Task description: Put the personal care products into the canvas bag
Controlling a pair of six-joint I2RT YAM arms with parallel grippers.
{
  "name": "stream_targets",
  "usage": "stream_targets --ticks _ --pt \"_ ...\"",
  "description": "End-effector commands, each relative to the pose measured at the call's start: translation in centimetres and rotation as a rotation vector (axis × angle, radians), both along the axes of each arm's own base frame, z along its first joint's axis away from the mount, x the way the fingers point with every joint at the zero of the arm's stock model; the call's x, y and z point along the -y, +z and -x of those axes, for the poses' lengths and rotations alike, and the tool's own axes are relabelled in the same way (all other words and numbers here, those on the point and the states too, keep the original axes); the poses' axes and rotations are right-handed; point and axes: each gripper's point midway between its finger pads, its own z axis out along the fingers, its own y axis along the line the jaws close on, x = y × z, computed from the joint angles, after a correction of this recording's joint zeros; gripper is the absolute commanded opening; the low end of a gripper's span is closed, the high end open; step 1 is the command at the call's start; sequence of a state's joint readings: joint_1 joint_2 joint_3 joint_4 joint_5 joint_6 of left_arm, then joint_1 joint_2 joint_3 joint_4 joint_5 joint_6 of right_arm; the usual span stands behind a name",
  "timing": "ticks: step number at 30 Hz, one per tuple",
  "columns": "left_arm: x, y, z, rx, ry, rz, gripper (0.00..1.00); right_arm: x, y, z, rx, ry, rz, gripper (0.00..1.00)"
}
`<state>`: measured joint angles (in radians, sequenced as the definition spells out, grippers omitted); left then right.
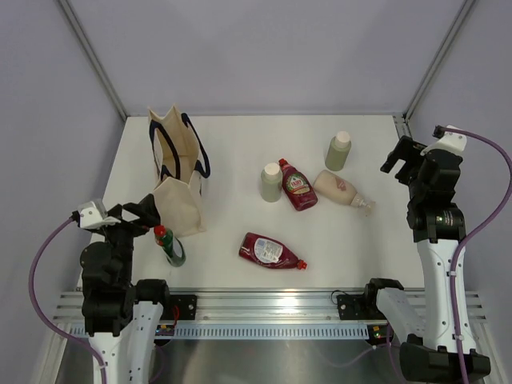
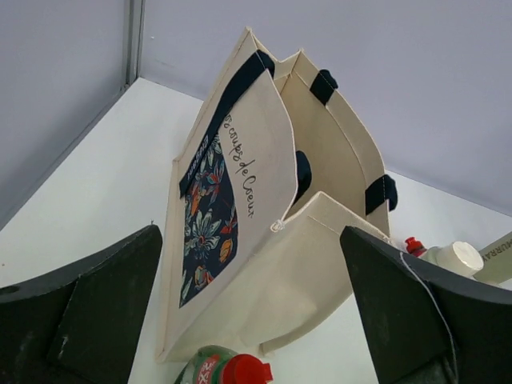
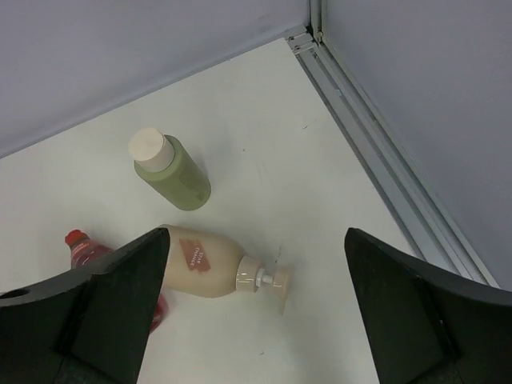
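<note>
Canvas bag (image 1: 178,172) and six personal care bottles on the white worktop (image 1: 352,256); no bottle is inside the bag. The bag stands upright with its mouth open, directly ahead of the left hand (image 2: 250,264), whose fingers are spread wide and hold nothing. The printed side of the bag faces this hand's left finger. The green bottle with red cap (image 1: 170,248) stands just beside the bag's near corner, below and between those fingers. The right hand (image 3: 256,240) is likewise spread wide and empty, raised above the worktop. Beneath it the beige-pink bottle (image 3: 210,264) lies on its side, pump end toward the hand's right finger. The first pale green bottle (image 3: 170,170) stands upright ahead of this hand. The second pale green bottle (image 1: 271,182) stands farther to its left, just beside the far dark red bottle (image 1: 298,186), which lies flat. The near dark red bottle (image 1: 270,250) also lies flat, between the two hands and well apart from both.
</note>
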<state>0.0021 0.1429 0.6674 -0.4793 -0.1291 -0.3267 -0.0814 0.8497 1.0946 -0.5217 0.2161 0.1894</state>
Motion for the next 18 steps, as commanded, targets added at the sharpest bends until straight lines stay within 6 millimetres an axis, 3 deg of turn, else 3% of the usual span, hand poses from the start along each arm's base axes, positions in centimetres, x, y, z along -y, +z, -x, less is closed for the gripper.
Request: stream_targets --ticks 1,3,4,5,7,8,13,18 --pt "0.1 2.0 1.1 0.043 0.006 0.083 0.99 -2.3 1.2 0.0 0.021 0.168 0.049 1.00" --pt "-0.1 1.6 1.4 0.005 0.037 0.175 0.99 -4.7 0.6 0.6 -0.010 0.400 0.199 1.00" --pt "-0.3 1.4 1.5 -0.015 0.059 0.211 0.99 -8.3 0.3 1.5 0.002 0.641 0.220 0.99" --pt "-0.6 0.2 1.8 -0.074 0.088 0.247 0.99 -9.3 -0.8 2.6 -0.031 0.767 0.315 1.00" --pt "-1.4 -0.3 2.2 -0.121 0.178 0.367 0.99 -12.6 -1.7 4.9 -0.025 1.003 0.311 0.99" --pt "-2.0 -1.8 2.7 -0.189 0.236 0.395 0.99 -13.0 -2.2 5.3 -0.026 1.071 0.355 1.00" --pt "-2.3 -4.1 4.1 -0.354 0.362 0.539 0.99 -16.0 -4.2 8.3 -0.052 1.349 0.280 0.99" --pt "-2.1 -6.5 5.6 -0.510 0.412 0.542 0.99 -16.8 -6.2 8.1 -0.076 1.458 0.232 1.00"
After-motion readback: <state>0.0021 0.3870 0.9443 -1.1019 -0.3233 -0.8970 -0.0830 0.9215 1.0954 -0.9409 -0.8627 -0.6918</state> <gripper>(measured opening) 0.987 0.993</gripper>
